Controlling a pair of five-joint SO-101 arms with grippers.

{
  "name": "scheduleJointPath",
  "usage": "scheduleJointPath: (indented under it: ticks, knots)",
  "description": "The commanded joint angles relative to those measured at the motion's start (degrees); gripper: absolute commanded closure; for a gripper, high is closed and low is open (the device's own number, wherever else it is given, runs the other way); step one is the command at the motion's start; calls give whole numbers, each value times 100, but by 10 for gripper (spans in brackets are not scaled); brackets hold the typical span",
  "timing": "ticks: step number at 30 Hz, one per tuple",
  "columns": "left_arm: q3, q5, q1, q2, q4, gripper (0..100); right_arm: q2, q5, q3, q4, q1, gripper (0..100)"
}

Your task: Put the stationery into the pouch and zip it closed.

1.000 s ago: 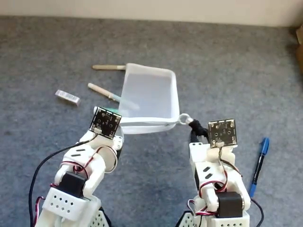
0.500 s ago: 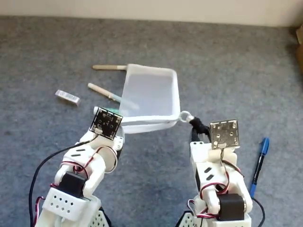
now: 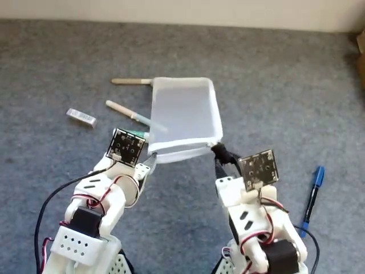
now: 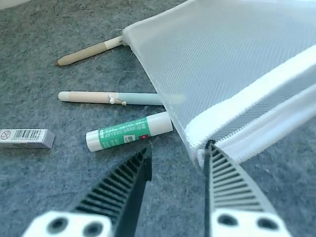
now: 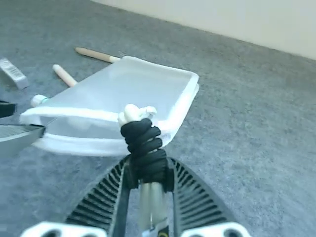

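The white mesh pouch (image 3: pixel 182 111) lies in the middle of the carpet, its zipper edge toward the arms. My right gripper (image 3: pixel 220 154) is shut on the black cord zip pull (image 5: pixel 144 143) at the pouch's near right corner. My left gripper (image 4: pixel 176 152) stands open at the near left corner of the pouch (image 4: pixel 232 74), one finger beside the zipper end. Left of the pouch lie a green glue stick (image 4: pixel 129 131), a beige and teal pen (image 4: pixel 111 98), a beige pencil (image 4: pixel 89 52) and a small boxed eraser (image 4: pixel 24 138). A blue pen (image 3: pixel 312 197) lies to the right.
Grey carpet covers the whole surface, with a pale wall edge (image 3: pixel 182 11) at the back. The beige pencil (image 3: pixel 131 81) and two-tone pen (image 3: pixel 126 112) touch or slip under the pouch's left side. The eraser (image 3: pixel 81 117) sits farther left.
My right gripper has moved left with the zip pull, and the pouch's near right corner has stayed about where it was. The left gripper's fingers now show at the near left corner.
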Motion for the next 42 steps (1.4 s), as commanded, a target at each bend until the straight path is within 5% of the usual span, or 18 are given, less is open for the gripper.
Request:
scheduleJointPath:
  ticks: [1,18,26,30,34,42]
  knots:
    - [-22,62,66,-48,-290,822,-92,-26,-655,163,-382,995]
    - [523,422,-558,-22,-1380,831,-92,-26,-769,198,-602,995]
    - [479,413,-523,-31,-1380,992,-92,-26,-734,207,-602,995]
    - [435,413,-514,-75,-1380,994,-92,-26,-725,207,-593,995]
    - [-119,431,-295,-66,-615,994,-92,-26,-734,321,-585,978]
    - [-1692,440,198,-22,1011,994,-92,44,-725,365,101,789]
